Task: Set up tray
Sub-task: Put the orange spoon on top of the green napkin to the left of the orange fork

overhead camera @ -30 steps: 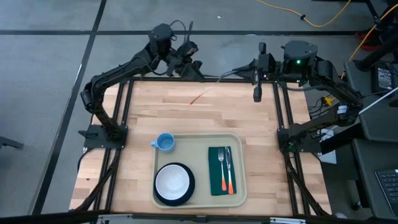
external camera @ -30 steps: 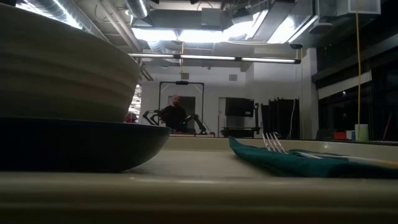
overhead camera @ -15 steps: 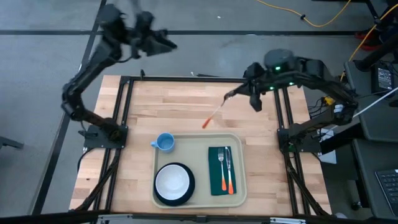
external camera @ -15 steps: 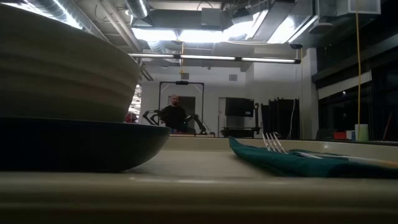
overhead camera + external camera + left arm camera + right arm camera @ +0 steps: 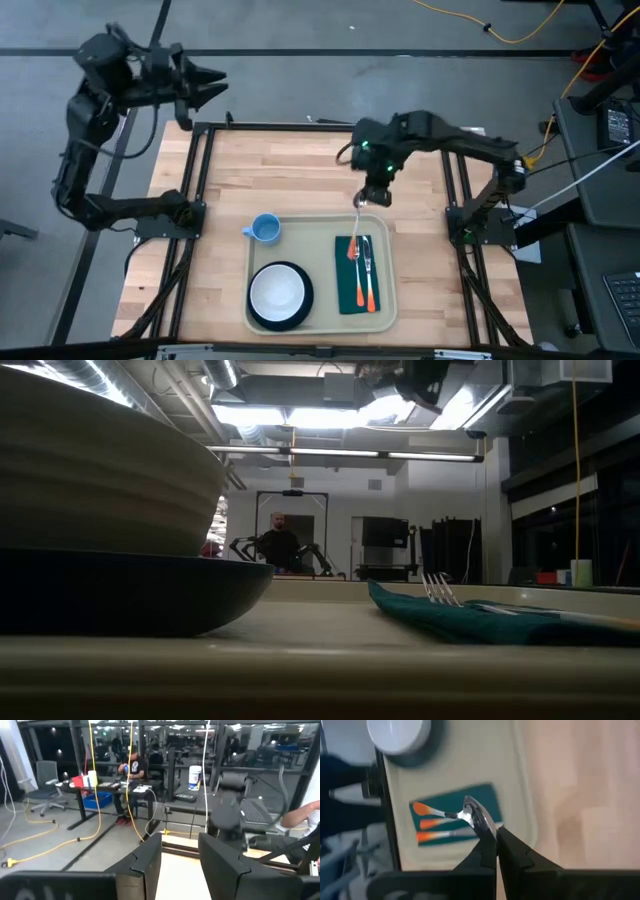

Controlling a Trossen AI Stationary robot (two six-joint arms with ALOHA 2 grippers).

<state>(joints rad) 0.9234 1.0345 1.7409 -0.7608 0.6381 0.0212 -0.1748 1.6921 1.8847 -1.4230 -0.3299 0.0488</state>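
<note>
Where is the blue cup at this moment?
In the high view, the blue cup stands on the tray, just inside its far-left corner, beyond the bowl.

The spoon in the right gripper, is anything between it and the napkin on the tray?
Nothing visible blocks it. The right gripper holds the spoon over the green napkin on the tray, where a fork and knife already lie, leaving little free room.
</note>
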